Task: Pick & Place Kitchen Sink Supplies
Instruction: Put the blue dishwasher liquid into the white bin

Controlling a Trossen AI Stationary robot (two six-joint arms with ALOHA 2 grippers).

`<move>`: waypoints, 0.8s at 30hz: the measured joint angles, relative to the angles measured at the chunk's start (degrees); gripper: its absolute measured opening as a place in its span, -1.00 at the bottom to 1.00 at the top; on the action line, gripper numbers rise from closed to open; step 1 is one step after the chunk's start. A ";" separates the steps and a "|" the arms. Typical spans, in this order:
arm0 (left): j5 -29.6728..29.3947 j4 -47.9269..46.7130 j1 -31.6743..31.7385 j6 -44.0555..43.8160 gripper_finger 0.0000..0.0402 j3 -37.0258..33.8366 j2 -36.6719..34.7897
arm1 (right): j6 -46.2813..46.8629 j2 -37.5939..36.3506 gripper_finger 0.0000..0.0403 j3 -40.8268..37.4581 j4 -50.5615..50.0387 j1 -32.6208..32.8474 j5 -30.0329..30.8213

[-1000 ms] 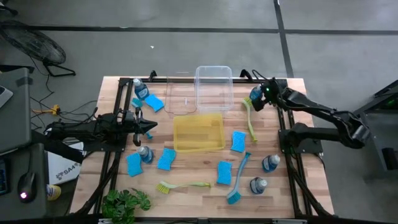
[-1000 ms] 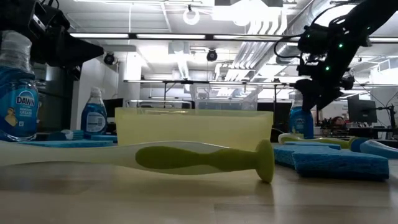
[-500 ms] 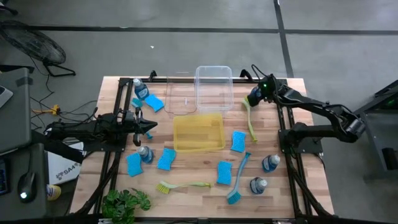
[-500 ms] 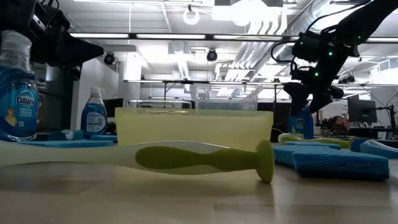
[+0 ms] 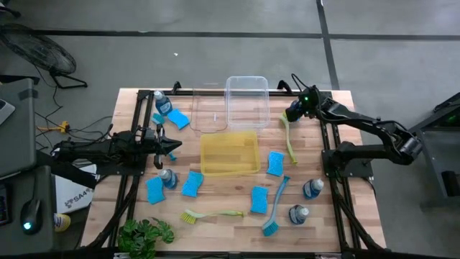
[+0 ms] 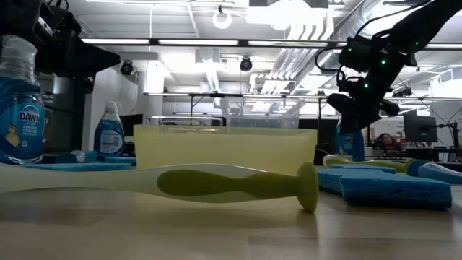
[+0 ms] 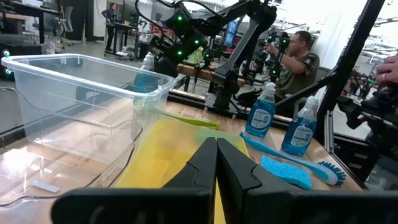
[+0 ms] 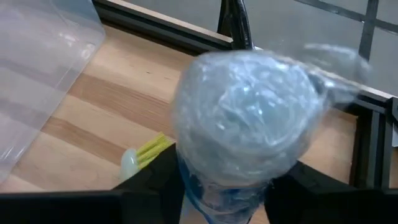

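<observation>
Over on the left side of the worktop, the left gripper [image 5: 175, 146] waits well above the surface, jaws pressed together on nothing, pointing toward the yellow bin [image 5: 229, 152] in the middle. Behind that bin, toward the far edge, stand two clear bins [image 5: 247, 101], both looking empty from above.

Supplies lie scattered everywhere: one soap bottle [image 5: 161, 101] and a sponge [image 5: 180, 119] near the far-left corner, another bottle and two sponges toward the left edge, a yellow-green brush [image 5: 213, 214] along the near edge, a blue brush [image 5: 277, 206] right of centre, and two more bottles near the right edge.

Now the action: the right gripper [image 5: 293, 114] is down at the far-right corner, jaws on either side of a bottle [image 8: 249, 134]. The wrist view looks straight down on its pale cap, a dark finger flanking each side. Whether the jaws actually press the bottle or merely bracket it, I cannot tell.

The risk from here? That bottle is smooth and round, so a grip that isn't square could let it twist or slide out on the lift. A second yellow-green brush [image 5: 287, 138] lies right beside it, bristles near the base, and a low jaw could snag it and drag it along.
</observation>
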 joint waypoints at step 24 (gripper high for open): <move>-0.01 0.00 0.01 0.00 -0.99 0.00 -0.01 | 2.95 -2.20 -0.26 14.43 -6.25 1.78 1.94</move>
